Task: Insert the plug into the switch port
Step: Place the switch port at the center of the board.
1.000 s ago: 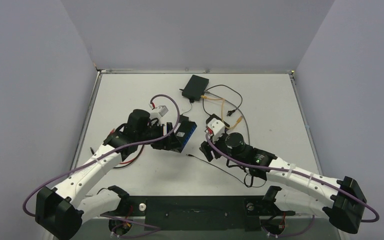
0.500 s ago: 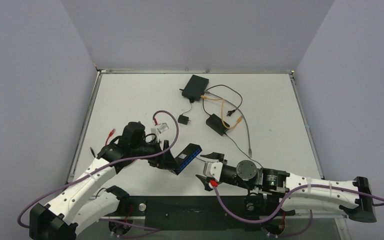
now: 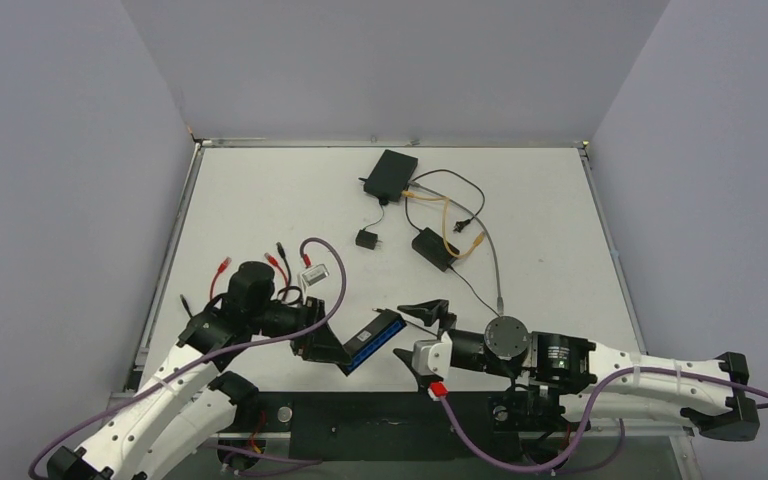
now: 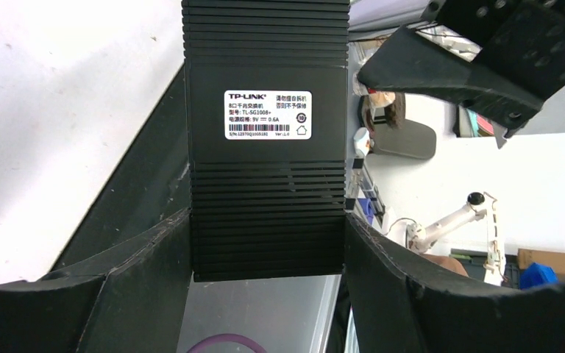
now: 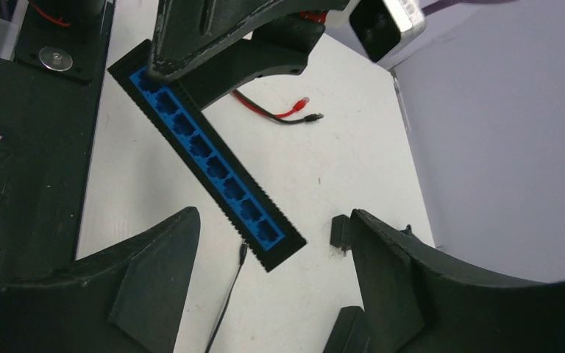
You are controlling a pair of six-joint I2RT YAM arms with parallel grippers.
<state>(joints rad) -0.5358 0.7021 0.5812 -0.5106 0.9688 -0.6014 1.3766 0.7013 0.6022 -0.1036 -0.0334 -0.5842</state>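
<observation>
Switch (image 3: 372, 338) clenched in the left pincer (image 3: 328, 346).
Its long axis slants lower left to upper right; blue ports (image 5: 213, 165) face the spread-open right pincer (image 3: 412, 332).

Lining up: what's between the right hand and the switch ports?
Right wrist view: bare gap from right hand to switch; cable ends and a small black piece lie on the table below.

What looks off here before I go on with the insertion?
The right gripper is open and empty, facing the switch and its blue ports with no plug between its fingers. The left gripper grips the switch at a slant. The red-tipped cables lie loose on the table beyond it.
</observation>
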